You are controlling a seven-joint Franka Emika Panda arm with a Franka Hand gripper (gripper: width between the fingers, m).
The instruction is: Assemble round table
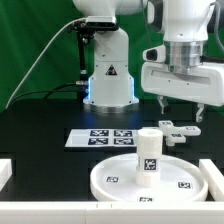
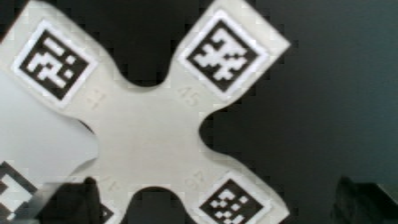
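The white round disc (image 1: pixel 182 183) with small tags lies at the table's front. The short thick leg (image 1: pixel 148 150) stands upright on its middle. The small lobed foot (image 1: pixel 176 133) lies flat on the black table behind the disc, toward the exterior view's right. My gripper (image 1: pixel 182 112) hangs just above the foot, open and empty. In the wrist view the foot (image 2: pixel 160 120) fills the picture as a white cross with a tag on each lobe. My gripper (image 2: pixel 222 203) straddles it, with dark fingertips (image 2: pixel 75 200) showing at the picture's edge.
The marker board (image 1: pixel 105 138) lies flat behind the disc, toward the exterior view's left. The robot base (image 1: pixel 108 75) stands at the back. White rails (image 1: pixel 6 172) border the table's front corners.
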